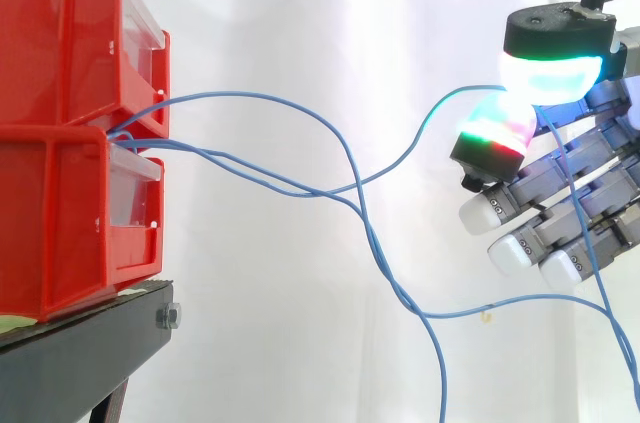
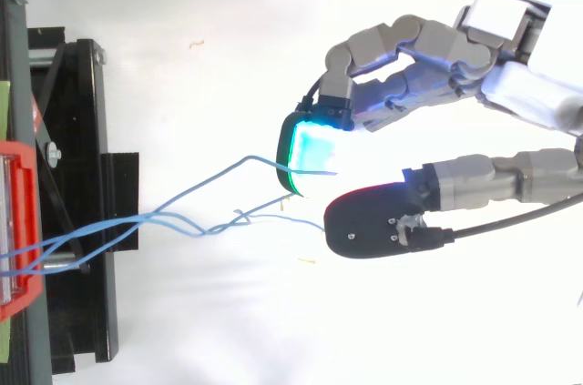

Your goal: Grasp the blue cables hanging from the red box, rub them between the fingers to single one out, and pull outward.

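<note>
Side view, hand (image 1: 585, 168) pinching blue cable (image 1: 462, 92)

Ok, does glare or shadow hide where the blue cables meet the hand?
Side view: the curtain is evenly lit, so the blue cables stand out, but the glow of the pads washes out the pinch point in the hand. Top view: the background is blown white, and the cyan pad's glare swallows the cable end.
</note>
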Tool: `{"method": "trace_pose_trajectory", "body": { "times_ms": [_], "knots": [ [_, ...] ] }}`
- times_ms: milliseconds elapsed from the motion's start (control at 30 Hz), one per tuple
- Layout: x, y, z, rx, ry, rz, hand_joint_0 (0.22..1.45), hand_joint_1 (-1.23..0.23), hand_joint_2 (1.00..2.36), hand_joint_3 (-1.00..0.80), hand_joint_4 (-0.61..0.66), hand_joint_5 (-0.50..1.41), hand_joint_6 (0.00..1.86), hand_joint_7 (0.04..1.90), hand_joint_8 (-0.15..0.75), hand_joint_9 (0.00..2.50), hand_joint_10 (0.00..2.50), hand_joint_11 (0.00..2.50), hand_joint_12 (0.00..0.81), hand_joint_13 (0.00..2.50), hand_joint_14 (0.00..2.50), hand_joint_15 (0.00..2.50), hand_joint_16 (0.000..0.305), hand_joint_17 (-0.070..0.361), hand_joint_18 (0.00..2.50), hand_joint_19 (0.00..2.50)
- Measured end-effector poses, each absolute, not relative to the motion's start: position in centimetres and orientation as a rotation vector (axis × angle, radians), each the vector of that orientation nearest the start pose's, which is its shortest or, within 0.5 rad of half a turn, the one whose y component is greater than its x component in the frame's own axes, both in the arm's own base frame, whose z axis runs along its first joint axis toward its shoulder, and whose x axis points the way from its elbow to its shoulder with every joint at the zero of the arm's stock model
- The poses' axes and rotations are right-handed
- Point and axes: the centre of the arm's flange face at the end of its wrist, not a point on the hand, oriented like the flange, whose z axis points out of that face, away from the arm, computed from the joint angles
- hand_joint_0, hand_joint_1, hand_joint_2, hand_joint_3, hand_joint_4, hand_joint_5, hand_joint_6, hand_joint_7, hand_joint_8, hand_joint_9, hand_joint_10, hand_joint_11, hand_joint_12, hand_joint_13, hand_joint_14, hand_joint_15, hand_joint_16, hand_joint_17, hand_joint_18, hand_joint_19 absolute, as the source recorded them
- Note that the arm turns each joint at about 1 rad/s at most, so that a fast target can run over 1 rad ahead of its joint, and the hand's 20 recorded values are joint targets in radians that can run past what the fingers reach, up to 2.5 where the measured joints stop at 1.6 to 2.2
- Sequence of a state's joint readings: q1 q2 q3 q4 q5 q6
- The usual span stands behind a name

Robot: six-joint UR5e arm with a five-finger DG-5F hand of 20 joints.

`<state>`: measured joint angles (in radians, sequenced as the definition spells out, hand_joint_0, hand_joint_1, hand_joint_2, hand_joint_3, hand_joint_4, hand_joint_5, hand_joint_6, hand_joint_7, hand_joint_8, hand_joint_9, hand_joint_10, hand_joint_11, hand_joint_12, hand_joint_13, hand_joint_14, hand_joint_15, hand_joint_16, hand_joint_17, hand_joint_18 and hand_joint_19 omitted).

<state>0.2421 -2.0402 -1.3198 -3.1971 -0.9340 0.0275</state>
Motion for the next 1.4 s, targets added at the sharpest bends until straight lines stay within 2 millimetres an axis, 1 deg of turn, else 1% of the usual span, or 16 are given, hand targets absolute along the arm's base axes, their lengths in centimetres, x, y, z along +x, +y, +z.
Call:
{"method": "trace_pose_trajectory", "body": {
  "times_ms": [933,1400],
  "knots": [
    [65.32,-3.74,33.88,1.473,1.116,0.722,0.59,-0.89,1.01,-0.07,0.01,-0.04,0.86,1.04,0.2,0.81,0.0,0.22,0.371,0.68,0.01,0.36,0.055,0.124,0.69,0.34],
    [65.33,-3.71,33.9,1.473,1.116,0.722,0.59,-0.88,1.01,-0.05,0.01,-0.03,0.87,1.01,0.237,0.85,0.0,0.2,0.394,0.74,0.01,0.37,0.058,0.13,0.71,0.3]
  ]
}}
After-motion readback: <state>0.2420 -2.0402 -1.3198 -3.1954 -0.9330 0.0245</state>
